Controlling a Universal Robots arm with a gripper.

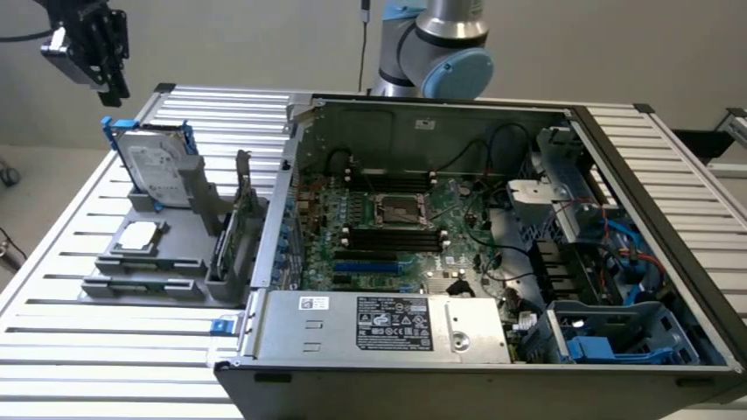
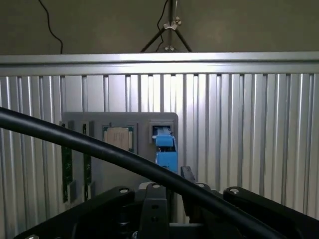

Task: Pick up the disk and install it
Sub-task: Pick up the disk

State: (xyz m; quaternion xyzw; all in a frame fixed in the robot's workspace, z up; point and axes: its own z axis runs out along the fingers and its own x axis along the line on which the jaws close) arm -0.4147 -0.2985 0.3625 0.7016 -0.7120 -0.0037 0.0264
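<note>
My gripper (image 1: 114, 91) hangs high over the far corner of the slatted aluminium table (image 1: 59, 350), at the exterior view's left, apart from everything below it. It carries nothing; how wide it stands I cannot tell from either view. The disk (image 1: 153, 168) is not yet picked up. It stands upright on edge in the grey fixture (image 1: 146, 278), label face showing and blue carrier around its rim, just below and slightly to the exterior view's right of the gripper. In the wrist view the disk (image 2: 166, 150) appears edge-on as a blue strip in its slot, with the square silver chip (image 2: 118, 138) seated flat in the pocket beside it. Two thin green strips (image 2: 66, 169) stand in slots on the chip's other side, possibly memory modules; the view is too poor to confirm. A black cable (image 2: 99, 151) crosses the wrist view in front of the fixture. The open computer case (image 1: 306, 140) lies beside the fixture on the table, motherboard (image 1: 397, 227) exposed, power-supply box (image 1: 386, 324) at its near edge.
</note>
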